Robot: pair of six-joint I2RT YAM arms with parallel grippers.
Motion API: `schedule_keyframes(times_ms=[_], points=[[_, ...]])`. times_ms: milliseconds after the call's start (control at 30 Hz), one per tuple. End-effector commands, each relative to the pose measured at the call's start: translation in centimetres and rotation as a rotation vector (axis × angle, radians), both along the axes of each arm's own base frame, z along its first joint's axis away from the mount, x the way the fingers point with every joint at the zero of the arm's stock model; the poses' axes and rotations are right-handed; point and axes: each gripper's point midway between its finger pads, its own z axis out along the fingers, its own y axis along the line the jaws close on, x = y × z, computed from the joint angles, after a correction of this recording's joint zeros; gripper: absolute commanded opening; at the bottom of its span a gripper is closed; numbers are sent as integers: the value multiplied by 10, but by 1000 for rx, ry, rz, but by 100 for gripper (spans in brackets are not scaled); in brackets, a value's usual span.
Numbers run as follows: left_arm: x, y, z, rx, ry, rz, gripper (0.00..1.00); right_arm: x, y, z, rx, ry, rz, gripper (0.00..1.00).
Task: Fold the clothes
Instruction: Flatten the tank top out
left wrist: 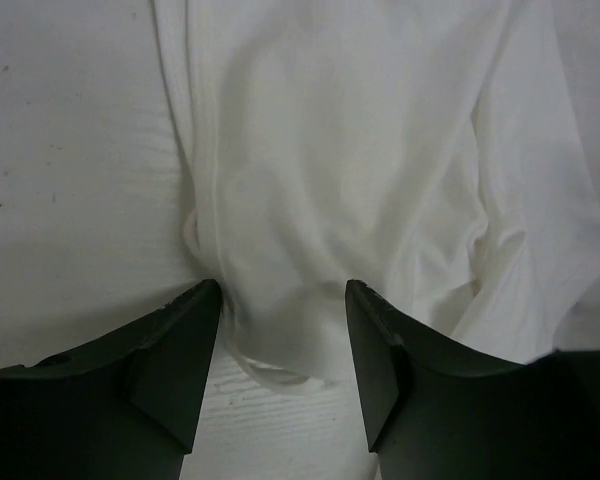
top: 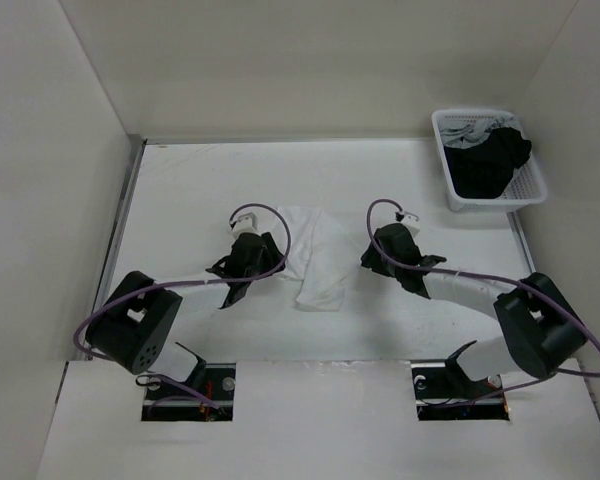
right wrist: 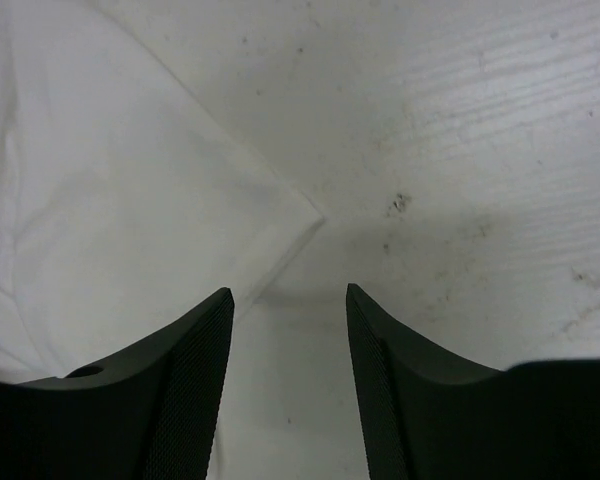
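While the white camisole [top: 316, 255] lies near the middle of the desk [top: 195, 185], between the two arms, it reads as loosely bunched rather than folded. From above it shows as a narrow, uneven strip: wider and lumpy at its far end, tapering to a squarer flap at the near end. Layers overlap along its length, but I judge that no lengthwise fold is in place yet. The straps cannot be made out.

Seen from the left wrist, the left end effector [left wrist: 282, 300] has its fingers apart and astride a bunched, creased edge of the fabric, with nothing pinched between them. The right end effector [right wrist: 288, 295] also has its fingers apart. Only bare desk lies between them, and a clean corner of the top sits just beyond the tips, to the left in that view. Neither arm holds the cloth.

What looks done: one corner lies flat and crisp. What looks left: the left edge is rumpled and wants smoothing, and the strip probably needs folding to make a compact packet.

At the far right corner the white basket [top: 492, 204] holds black garments [top: 490, 160], well apart from the work.
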Motion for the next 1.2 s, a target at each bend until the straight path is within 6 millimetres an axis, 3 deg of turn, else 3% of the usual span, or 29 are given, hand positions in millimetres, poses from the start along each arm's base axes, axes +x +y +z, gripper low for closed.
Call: schedule_keyframes(times_ms=[0, 200, 433, 567, 733, 800, 900, 1000, 1167], points=[[22, -8, 15, -26, -56, 19, 51, 38, 14, 30, 58, -109, -13, 51], [33, -10, 10, -39, -45, 25, 45, 46, 2, 11, 45, -40, -41, 51], [43, -9, -2, -82, 3, 54, 22, 43, 7, -12, 55, 26, -23, 46], [45, -12, -4, -109, 16, 50, 16, 41, 12, -13, 84, 29, -16, 36], [48, -14, 2, -125, -3, 46, 9, 43, 14, -11, 113, -6, -18, 11], [51, -11, 14, -138, -33, 64, 5, 47, 15, 6, 134, -68, -13, 7], [54, 6, 45, -163, -109, 116, 3, 40, 32, 54, 170, -189, 58, 7], [50, 37, 82, -162, -181, 190, 3, 16, 47, 107, 218, -279, 145, 7], [30, 87, 144, -132, -300, 294, 3, -35, 63, 174, 277, -371, 289, 7]])
